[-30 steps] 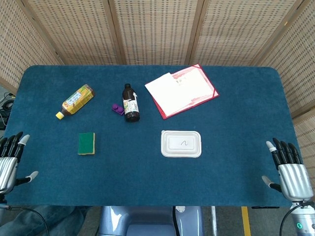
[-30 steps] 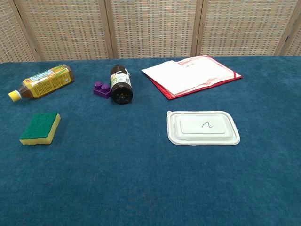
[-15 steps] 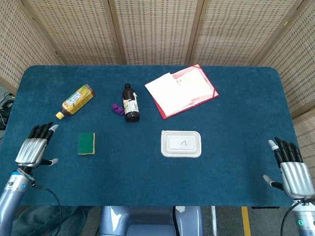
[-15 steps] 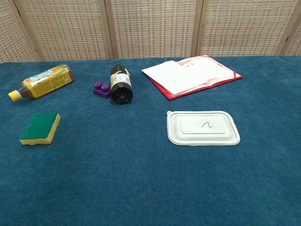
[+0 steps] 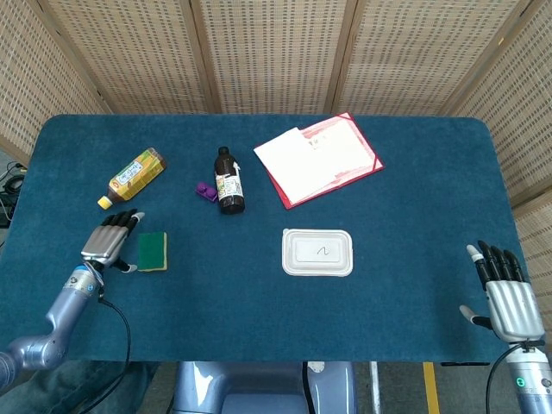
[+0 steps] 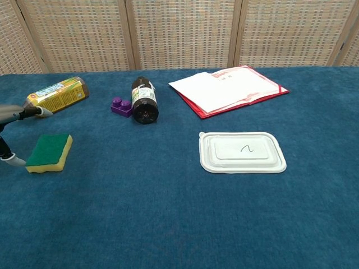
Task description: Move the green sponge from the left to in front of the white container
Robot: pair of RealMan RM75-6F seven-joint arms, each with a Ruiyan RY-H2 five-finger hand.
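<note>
Sponge [image 5: 153, 251] flat on table; left hand [image 5: 110, 241] spread beside it.

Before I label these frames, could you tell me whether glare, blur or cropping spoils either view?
Head view: even light, sharp, soft shadows, no glare on the white container. Chest view: also sharp, but the left hand is cropped at the frame edge beside the sponge.

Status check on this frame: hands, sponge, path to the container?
Left hand open beside the green sponge, not gripping. Right hand open at the table's right edge. Sponge lies flat, left of the white container. Cloth between them bare.
</note>
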